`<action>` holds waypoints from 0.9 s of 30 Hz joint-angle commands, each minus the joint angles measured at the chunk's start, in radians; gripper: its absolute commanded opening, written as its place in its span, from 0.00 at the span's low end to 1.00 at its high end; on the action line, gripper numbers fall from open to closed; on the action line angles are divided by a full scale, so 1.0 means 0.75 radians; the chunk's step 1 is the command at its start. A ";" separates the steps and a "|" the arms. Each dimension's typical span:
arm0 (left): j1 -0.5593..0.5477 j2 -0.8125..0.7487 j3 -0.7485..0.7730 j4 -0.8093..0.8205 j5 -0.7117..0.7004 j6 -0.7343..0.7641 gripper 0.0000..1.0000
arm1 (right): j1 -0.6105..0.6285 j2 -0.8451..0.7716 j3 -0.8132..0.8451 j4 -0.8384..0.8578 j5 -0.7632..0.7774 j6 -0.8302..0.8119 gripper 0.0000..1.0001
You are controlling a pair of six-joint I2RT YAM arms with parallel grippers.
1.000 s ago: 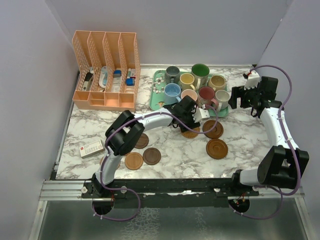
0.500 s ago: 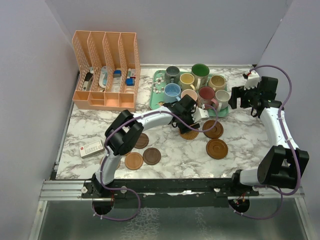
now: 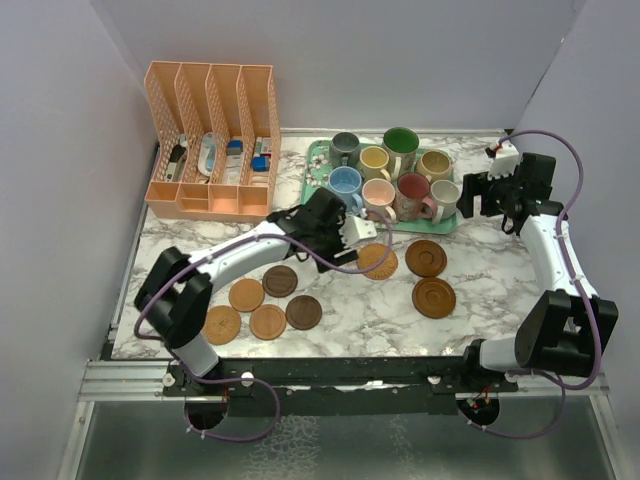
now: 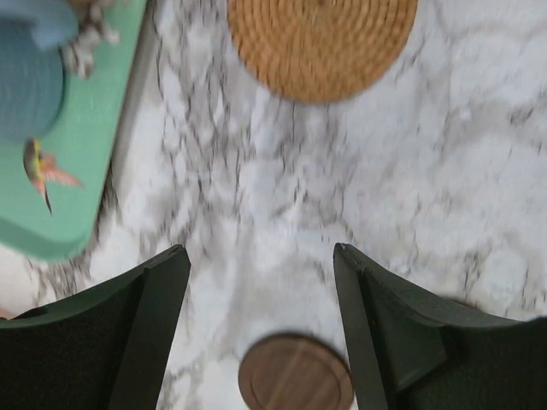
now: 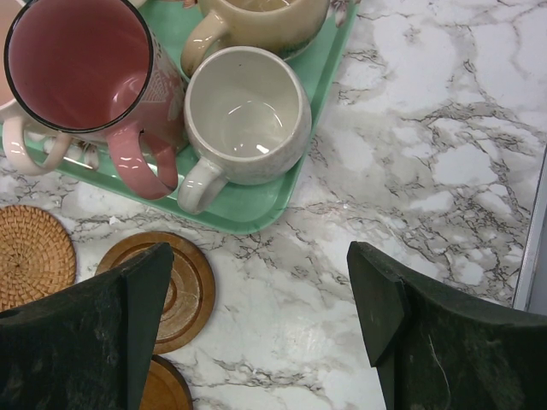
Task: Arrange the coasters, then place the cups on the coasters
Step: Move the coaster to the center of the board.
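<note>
Eight coasters lie on the marble: a woven orange coaster (image 3: 377,262) (image 4: 320,43), two brown grooved coasters (image 3: 426,258) (image 3: 434,297), and a cluster of tan and dark coasters (image 3: 268,322) at front left. Several cups (image 3: 387,176) stand on the teal tray (image 3: 318,190). My left gripper (image 3: 335,245) (image 4: 260,249) hangs open and empty above the table, just left of the woven coaster, with a dark coaster (image 4: 295,374) below it. By the tray's right corner my right gripper (image 3: 480,195) (image 5: 258,248) is open and empty, near the cream-white cup (image 5: 248,111).
An orange file organiser (image 3: 210,140) stands at the back left. The dark red cup (image 5: 81,64) and a tan cup (image 5: 265,17) sit on the tray (image 5: 256,213) ahead of my right gripper. Walls close in on both sides.
My left gripper opened and drew back left from the woven coaster, which now lies free. The left elbow swung left, uncovering two tan coasters. The right arm has not moved.
</note>
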 commanded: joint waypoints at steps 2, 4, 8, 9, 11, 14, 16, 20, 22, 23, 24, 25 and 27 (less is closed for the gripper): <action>0.122 -0.262 -0.237 -0.146 -0.052 0.078 0.73 | -0.002 0.023 -0.003 -0.013 -0.011 -0.016 0.84; 0.170 -0.346 -0.318 -0.178 -0.063 0.085 0.75 | -0.002 0.024 -0.002 -0.014 -0.015 -0.017 0.84; 0.253 -0.463 -0.431 -0.247 -0.059 0.104 0.78 | -0.002 0.028 -0.002 -0.017 -0.024 -0.016 0.84; 0.266 -0.482 -0.452 -0.264 -0.053 0.108 0.78 | -0.002 0.028 0.001 -0.019 -0.026 -0.016 0.84; 0.278 -0.517 -0.487 -0.279 -0.036 0.102 0.80 | -0.002 0.028 0.001 -0.021 -0.035 -0.016 0.84; 0.280 -0.518 -0.508 -0.263 -0.018 0.065 0.82 | -0.002 0.028 0.003 -0.022 -0.044 -0.016 0.84; 0.281 -0.483 -0.507 -0.212 -0.070 0.038 0.81 | -0.002 0.026 0.003 -0.026 -0.047 -0.016 0.84; 0.298 -0.398 -0.506 -0.085 -0.211 0.015 0.80 | -0.002 0.013 0.005 -0.029 -0.049 -0.016 0.84; 0.326 -0.350 -0.490 -0.049 -0.242 0.012 0.79 | -0.002 0.009 0.003 -0.027 -0.051 -0.016 0.84; 0.344 -0.327 -0.480 -0.042 -0.242 0.016 0.78 | -0.002 0.008 0.004 -0.029 -0.052 -0.016 0.84; 0.363 -0.308 -0.471 -0.039 -0.243 0.018 0.78 | -0.002 0.007 0.005 -0.029 -0.053 -0.016 0.84; 0.379 -0.296 -0.463 -0.039 -0.236 0.023 0.77 | -0.002 0.006 0.004 -0.029 -0.053 -0.017 0.84; 0.403 -0.300 -0.464 -0.055 -0.209 0.049 0.77 | -0.002 0.005 0.004 -0.029 -0.053 -0.018 0.84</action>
